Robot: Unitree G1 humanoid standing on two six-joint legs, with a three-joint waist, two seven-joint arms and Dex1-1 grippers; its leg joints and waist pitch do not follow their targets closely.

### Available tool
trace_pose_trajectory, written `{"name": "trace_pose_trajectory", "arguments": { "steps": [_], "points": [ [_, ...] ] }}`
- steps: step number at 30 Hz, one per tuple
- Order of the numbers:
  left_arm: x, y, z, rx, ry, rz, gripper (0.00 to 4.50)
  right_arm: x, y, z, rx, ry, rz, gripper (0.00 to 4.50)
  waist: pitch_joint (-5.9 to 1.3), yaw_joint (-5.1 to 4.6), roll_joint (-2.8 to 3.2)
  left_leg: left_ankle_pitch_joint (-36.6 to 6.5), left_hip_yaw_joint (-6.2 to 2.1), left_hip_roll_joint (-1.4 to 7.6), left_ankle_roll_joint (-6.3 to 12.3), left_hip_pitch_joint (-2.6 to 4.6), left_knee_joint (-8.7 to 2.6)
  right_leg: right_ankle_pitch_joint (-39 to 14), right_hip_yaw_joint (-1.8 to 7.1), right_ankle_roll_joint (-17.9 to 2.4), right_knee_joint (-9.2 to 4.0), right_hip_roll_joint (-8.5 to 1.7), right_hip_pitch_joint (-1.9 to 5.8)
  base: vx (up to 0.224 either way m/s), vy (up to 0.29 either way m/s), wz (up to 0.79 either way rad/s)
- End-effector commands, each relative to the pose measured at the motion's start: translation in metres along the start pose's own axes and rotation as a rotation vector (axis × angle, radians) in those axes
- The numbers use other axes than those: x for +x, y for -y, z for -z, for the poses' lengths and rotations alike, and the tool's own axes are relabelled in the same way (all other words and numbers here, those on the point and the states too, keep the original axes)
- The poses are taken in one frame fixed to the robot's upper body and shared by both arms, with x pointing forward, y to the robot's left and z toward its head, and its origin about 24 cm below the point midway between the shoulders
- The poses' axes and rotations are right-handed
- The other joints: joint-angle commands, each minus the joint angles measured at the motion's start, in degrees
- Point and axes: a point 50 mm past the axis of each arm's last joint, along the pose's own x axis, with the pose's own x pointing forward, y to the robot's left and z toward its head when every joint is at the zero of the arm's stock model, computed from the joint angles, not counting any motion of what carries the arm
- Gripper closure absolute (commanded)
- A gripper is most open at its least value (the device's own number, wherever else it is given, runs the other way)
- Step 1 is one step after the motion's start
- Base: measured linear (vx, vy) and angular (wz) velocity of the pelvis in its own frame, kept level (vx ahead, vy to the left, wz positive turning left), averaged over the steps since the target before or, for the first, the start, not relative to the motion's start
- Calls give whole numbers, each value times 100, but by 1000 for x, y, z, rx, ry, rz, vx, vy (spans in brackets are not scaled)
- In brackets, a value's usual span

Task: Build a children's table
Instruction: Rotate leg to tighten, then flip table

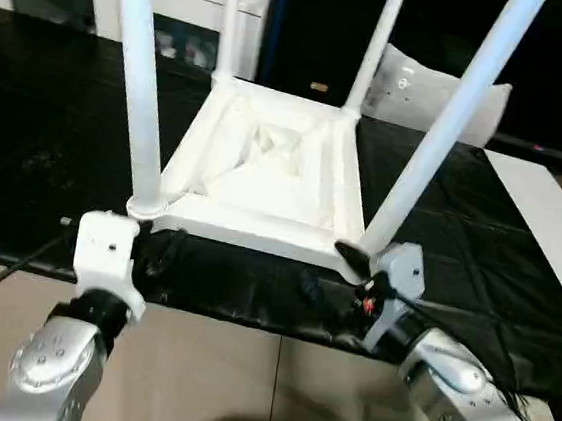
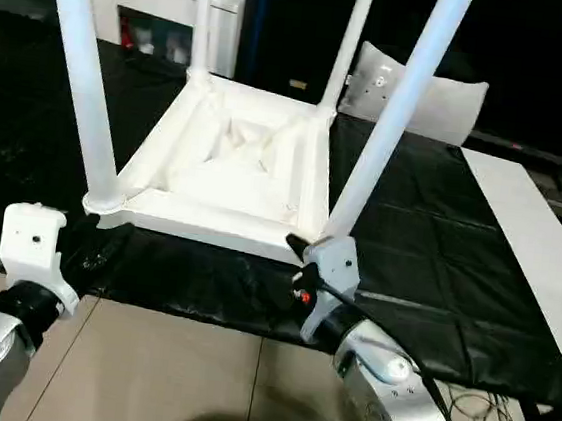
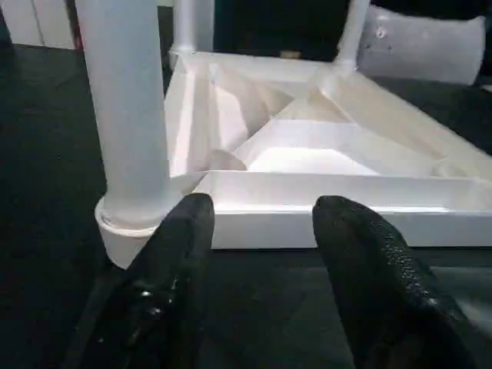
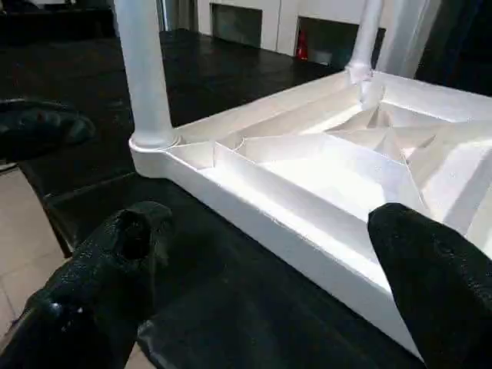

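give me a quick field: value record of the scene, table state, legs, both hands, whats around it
table top: white square top lying upside down on the black mat, ribbed underside up
legs: four white legs standing upright in the corner sockets
left hand: open, empty, just short of the near rim beside the near left leg
right hand: open wide, empty, at the near right corner
behind table: white-grey cushion
right of the mat: flat white board

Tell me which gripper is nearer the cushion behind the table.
Right. The right gripper sits at the table top's near right corner, on the cushion's side; the left gripper is at the near left corner, farther off.
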Motion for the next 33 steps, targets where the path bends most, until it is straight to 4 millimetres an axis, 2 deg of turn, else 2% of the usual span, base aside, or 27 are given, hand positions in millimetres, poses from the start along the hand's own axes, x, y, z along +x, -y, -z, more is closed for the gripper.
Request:
{"name": "trace_pose_trajectory", "arguments": {
  "steps": [1,2,3,4,5,6,7,9,10,11,12,13,15,16,17,18,19,20,22,23,24,25,26,28,29,31,33],
  "points": [
    [5,3,-2,0,6,14,184,-2,7,-1,-6,5,34,0,-215,-23,153,-2308,-116,317,-368,33,-743,-2039,148,-569,-430,-219,-36,15,-57,4],
    [9,0,-4,-4,6,10,177,-1,7,-1,-15,11,39,0,-221,-17,157,-2071,-120,328,-342,-31,-769,-1693,148,-595,-386,-201,-17,39,-55,1],
    [11,-1,-4,2,5,6,177,0,7,-1,-15,14,40,0,-236,-2,171,-1970,-113,326,-318,-37,-759,-1517,152,-614,-369,-200,-16,39,-55,1],
    [13,-4,-5,10,0,-4,171,1,6,-1,-16,17,39,0,-233,2,148,-1874,-90,324,-253,-47,-746,-1412,156,-667,-364,-187,-37,36,-55,3],
    [15,-6,-5,15,-3,-10,161,1,6,-1,-18,18,37,0,-234,-9,149,-1870,-103,319,-235,-81,-747,-1565,149,-696,-357,-193,-22,19,-54,-1],
    [21,-13,-6,30,-14,-32,149,4,8,-3,-37,23,34,0,-239,-13,217,-1859,-114,317,-264,-103,-753,-1587,144,-723,-341,-199,-9,19,-54,-1],
    [21,-13,-6,30,-14,-32,137,4,8,-3,-37,23,34,0,-273,-25,184,-1741,-93,299,-272,-113,-724,-1569,140,-736,-348,-190,-8,24,-52,-4],
    [28,-18,-8,37,-19,-44,135,9,14,-5,-48,31,37,0,-333,-7,194,-1142,-63,307,-227,-133,-702,-852,149,-852,-286,-171,27,36,-52,-2],
    [28,-19,-8,39,-20,-49,116,9,14,-5,-49,31,37,0,-342,0,215,-947,-61,308,-193,-138,-702,-585,145,-902,-266,-170,32,0,0,0],
    [30,-23,-9,52,-26,-84,116,11,17,-7,-61,34,37,0,-362,3,215,-375,-33,312,-126,-170,-670,190,134,-1059,-206,-140,78,0,0,0],
    [32,-25,-9,59,-32,-112,96,13,20,-7,-71,36,39,0,-367,11,198,-273,-6,308,-89,-162,-649,341,135,-1100,-201,-131,77,0,0,0],
    [32,-26,-9,57,-32,-114,96,13,20,-8,-73,36,39,0,-379,18,216,-110,15,292,-15,-147,-638,533,139,-1198,-190,-125,103,0,0,0],
    [30,-23,-8,16,-47,-133,92,19,30,-11,-96,43,43,0,-374,31,288,-50,27,314,11,-144,-648,622,139,-1344,-180,-131,118,0,0,0],
    [29,-20,-7,4,-51,-122,81,21,33,-13,-102,47,48,0,-361,22,273,-174,35,327,-20,-145,-661,465,130,-1412,-192,-122,113,0,0,0],
    [25,-17,-5,-3,-66,-121,64,23,39,-15,-113,51,62,0,-347,35,282,-402,54,343,-40,-121,-667,192,136,-1444,-209,-123,90,0,0,0],
    [22,-16,-3,-10,-75,-126,55,25,44,-16,-123,52,76,0,-352,24,281,-482,45,364,-58,-126,-678,85,131,-1466,-203,-133,104,0,0,0],
    [20,-15,-1,-14,-83,-135,54,26,47,-17,-131,53,87,0,-337,34,292,-607,59,372,-81,-124,-681,-129,130,-1442,-234,-120,83,0,0,0],
    [19,-15,0,-16,-91,-153,55,26,50,-17,-137,53,99,0,-327,23,253,-700,67,372,-78,-122,-686,-263,134,-1420,-251,-111,69,0,0,0],
    [14,-20,3,-21,-101,-214,39,26,59,-20,-149,54,152,0,-304,39,281,-1051,67,376,-139,-107,-707,-774,135,-1295,-292,-92,30,0,0,0],
    [13,-24,4,-18,-101,-252,14,26,65,-21,-146,61,180,0,-298,44,232,-1192,69,367,-164,-120,-714,-1068,132,-1186,-310,-88,33,0,0,0],
    [13,-27,3,-14,-97,-266,13,26,66,-22,-142,65,189,0,-303,58,212,-1228,76,368,-169,-103,-707,-1188,134,-1125,-333,-88,11,0,0,0],
    [14,-28,3,-10,-91,-271,12,26,66,-22,-138,67,187,0,-292,72,226,-1303,83,359,-191,-93,-704,-1381,141,-1030,-353,-78,-21,0,0,0],
    [17,-31,2,-8,-80,-266,6,26,64,-21,-134,66,170,0,-290,77,204,-1324,81,357,-191,-100,-709,-1468,140,-974,-365,-74,-23,0,0,0],
    [23,-35,-2,-6,-61,-256,6,27,61,-19,-139,57,145,0,-304,112,210,-1289,71,348,-228,-115,-719,-1504,131,-846,-355,-61,-40,0,0,0],
    [33,-38,-7,-9,-37,-213,6,27,58,-15,-133,53,135,0,-306,124,221,-1345,76,339,-227,-87,-714,-1506,136,-827,-367,-57,-77,0,0,0],
    [42,-36,-9,-33,-30,-154,6,28,54,-10,-134,43,127,0,-297,127,226,-1507,71,331,-265,-93,-736,-1684,130,-800,-376,-55,-97,0,0,0],
    [45,-36,-10,-33,-23,-147,6,28,52,-9,-134,40,118,0,-304,112,225,-1534,48,339,-330,-128,-752,-1683,120,-782,-368,-64,-72,0,0,0]
  ]
}}
